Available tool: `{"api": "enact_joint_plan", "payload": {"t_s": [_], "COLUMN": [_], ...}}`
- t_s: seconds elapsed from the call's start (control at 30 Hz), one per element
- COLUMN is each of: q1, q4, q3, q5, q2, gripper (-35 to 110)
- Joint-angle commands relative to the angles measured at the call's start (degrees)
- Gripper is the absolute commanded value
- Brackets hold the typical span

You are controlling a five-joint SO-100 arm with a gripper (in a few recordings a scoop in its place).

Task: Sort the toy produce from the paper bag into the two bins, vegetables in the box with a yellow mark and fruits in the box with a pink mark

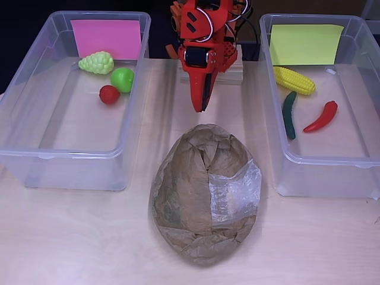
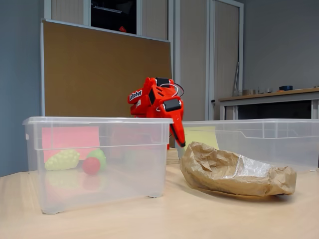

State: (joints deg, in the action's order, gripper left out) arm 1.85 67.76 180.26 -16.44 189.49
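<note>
I held the red tool (image 1: pixel 202 104), fingers together and empty, just behind the crumpled brown paper bag (image 1: pixel 205 199) at bench centre, poised between the pink-marked clear bin (image 1: pixel 24 119) and yellow-marked clear bin (image 1: pixel 356 160).

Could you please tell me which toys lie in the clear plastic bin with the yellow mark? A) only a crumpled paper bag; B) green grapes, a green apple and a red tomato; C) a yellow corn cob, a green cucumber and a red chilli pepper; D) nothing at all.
C: in the overhead view the clear plastic bin with the yellow mark holds a yellow corn cob, a green cucumber and a red chilli pepper.
</note>
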Motion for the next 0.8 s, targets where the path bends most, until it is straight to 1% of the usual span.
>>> {"api": "enact_joint_plan", "payload": {"t_s": [0.0,0.23,0.77], "q1": [2.29,2.37,2.37], "q4": [1.67,1.67,1.76], "q3": [-0.26,-0.26,-0.26], "q5": [5.10,12.48,12.66], "q2": [0.97,0.97,0.97], "gripper": [0,0,0]}}
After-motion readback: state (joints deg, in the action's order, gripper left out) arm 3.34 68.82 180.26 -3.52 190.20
